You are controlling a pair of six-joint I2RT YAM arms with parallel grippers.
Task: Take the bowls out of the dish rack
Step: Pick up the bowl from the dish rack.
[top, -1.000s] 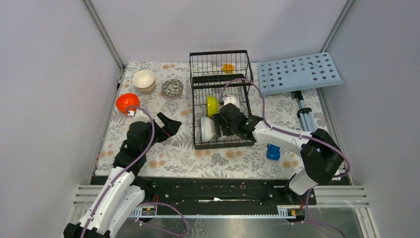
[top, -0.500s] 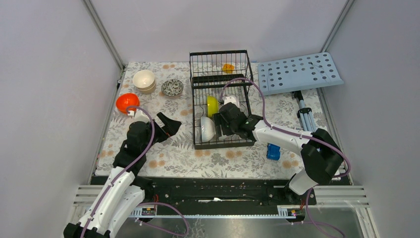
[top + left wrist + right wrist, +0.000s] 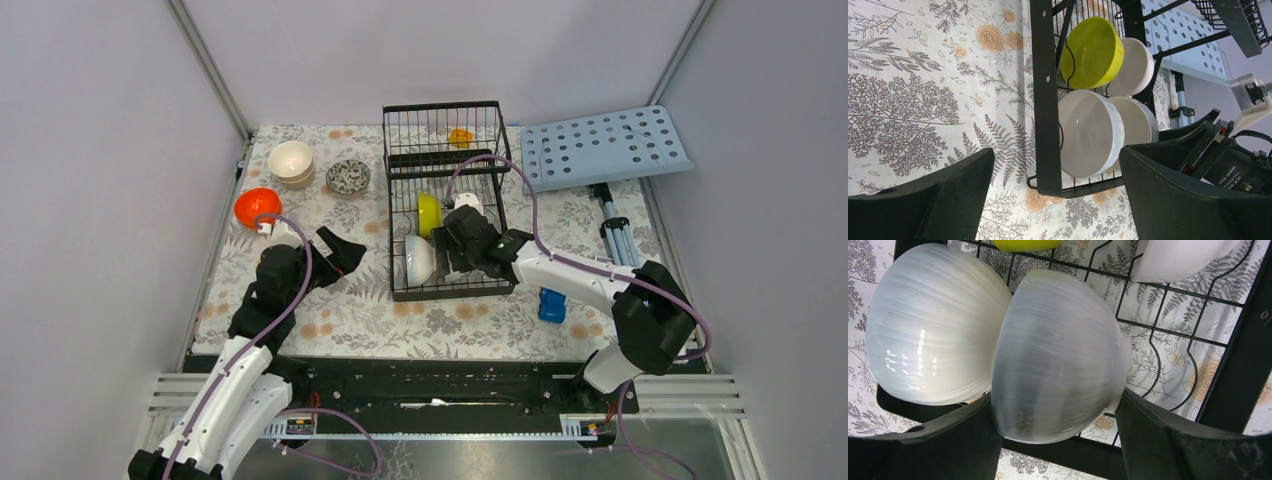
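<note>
The black dish rack (image 3: 445,190) stands mid-table. In its flat base stand a yellow-green bowl (image 3: 428,212) and white bowls (image 3: 418,258). My right gripper (image 3: 452,245) is closed on one white bowl inside the rack; its fingers grip both sides. Another white bowl (image 3: 933,335) stands just left of it. My left gripper (image 3: 342,255) is open and empty over the cloth, left of the rack (image 3: 1044,100), facing the yellow-green bowl (image 3: 1093,52) and white bowls (image 3: 1088,132). A cream stack (image 3: 291,162), a patterned bowl (image 3: 348,176) and an orange bowl (image 3: 257,206) sit on the table's left.
A small orange item (image 3: 460,137) lies in the rack's raised basket. A light-blue perforated board (image 3: 603,147) stands on a tripod (image 3: 615,235) at the right. A blue object (image 3: 551,305) lies near the right arm. Grey walls close both sides.
My right gripper has risen slightly with the white bowl. The left arm has not moved.
</note>
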